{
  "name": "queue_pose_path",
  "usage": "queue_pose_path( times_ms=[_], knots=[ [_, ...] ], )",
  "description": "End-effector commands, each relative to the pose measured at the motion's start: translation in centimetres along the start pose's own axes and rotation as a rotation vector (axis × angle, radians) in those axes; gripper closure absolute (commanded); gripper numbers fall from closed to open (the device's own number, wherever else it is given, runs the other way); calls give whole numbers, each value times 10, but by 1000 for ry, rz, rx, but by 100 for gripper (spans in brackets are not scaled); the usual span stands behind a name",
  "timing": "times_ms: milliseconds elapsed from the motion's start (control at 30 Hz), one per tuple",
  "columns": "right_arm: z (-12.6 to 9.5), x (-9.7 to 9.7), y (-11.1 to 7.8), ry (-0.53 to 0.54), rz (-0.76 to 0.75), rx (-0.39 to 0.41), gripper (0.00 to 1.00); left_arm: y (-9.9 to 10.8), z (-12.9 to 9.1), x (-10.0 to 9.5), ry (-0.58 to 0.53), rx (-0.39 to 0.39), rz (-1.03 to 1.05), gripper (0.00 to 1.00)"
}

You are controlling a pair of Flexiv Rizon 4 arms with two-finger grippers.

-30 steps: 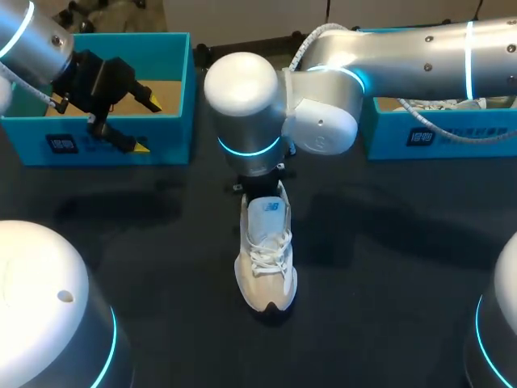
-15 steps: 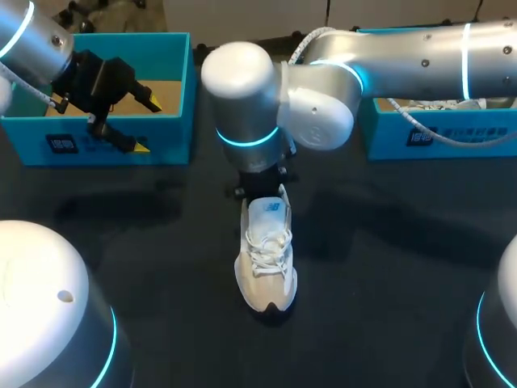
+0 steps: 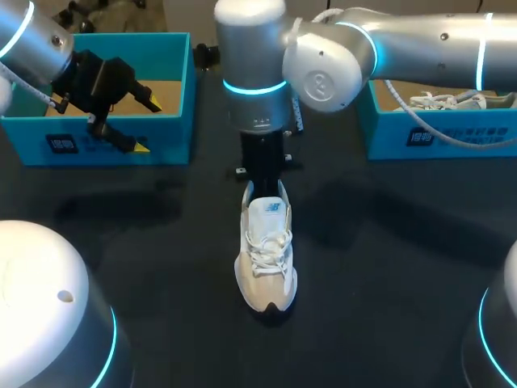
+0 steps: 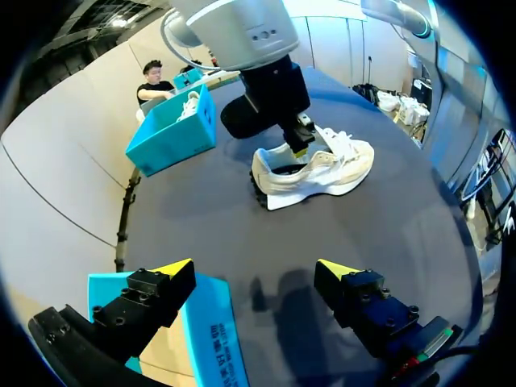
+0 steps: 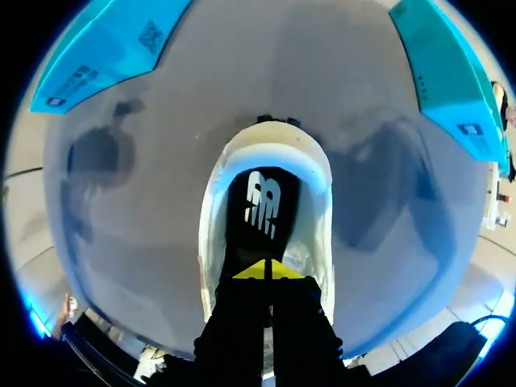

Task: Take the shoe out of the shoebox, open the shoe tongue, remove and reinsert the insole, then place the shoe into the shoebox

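White shoe (image 3: 266,259) stands upright on the dark table (image 3: 161,242), approx mid-table, toe toward the robot, heel toward the far side, outside both boxes & well apart from each. R arm comes in from the right, reaches past the middle & hangs vertical over the heel end. R gripper (image 5: 266,270) is down in the shoe's opening, yellow tips pressed together w/ only a thin seam between them. The tips are over the black insole (image 5: 262,210), its white logo just ahead of them. Can't tell if any of the insole is pinched in the seam. Insole is inside the shoe, heel part in plain sight. Tongue (image 3: 271,212) & laces sit toe-side of the gripper in the head view. L gripper (image 4: 256,268) hangs at far left w/ fingers wide apart, nothing between them: one tip above the L shoebox (image 3: 174,81), the other just past its front wall, over the table. That box is blue, open-topped, brown floor showing. R shoebox (image 3: 388,137), also blue, is at far right w/ a 2nd shoe (image 3: 452,101) lying in it.
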State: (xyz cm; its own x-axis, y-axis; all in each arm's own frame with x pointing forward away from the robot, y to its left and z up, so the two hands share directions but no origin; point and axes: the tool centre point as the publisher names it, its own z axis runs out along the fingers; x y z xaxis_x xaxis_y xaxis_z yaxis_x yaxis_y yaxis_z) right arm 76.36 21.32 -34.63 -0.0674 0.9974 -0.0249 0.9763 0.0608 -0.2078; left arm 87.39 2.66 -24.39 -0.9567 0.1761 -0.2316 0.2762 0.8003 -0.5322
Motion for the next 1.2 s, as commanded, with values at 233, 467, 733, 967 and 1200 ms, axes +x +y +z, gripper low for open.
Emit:
queue_pose_path(
  times_ms=[233,467,733,967,1200],
  knots=[
    [5,5,-6,28,27,57,100,0,-1,1,0,-4,0,0],
    [2,8,-12,49,40,53,0,0,-1,1,0,-4,0,0],
    [10,13,-7,69,28,44,0,0,-1,1,0,-4,0,0],
    [16,10,-4,77,24,42,0,0,-1,1,0,-4,0,0],
    [13,10,-5,77,26,36,0,0,-1,1,0,-4,0,0]
  ],
)
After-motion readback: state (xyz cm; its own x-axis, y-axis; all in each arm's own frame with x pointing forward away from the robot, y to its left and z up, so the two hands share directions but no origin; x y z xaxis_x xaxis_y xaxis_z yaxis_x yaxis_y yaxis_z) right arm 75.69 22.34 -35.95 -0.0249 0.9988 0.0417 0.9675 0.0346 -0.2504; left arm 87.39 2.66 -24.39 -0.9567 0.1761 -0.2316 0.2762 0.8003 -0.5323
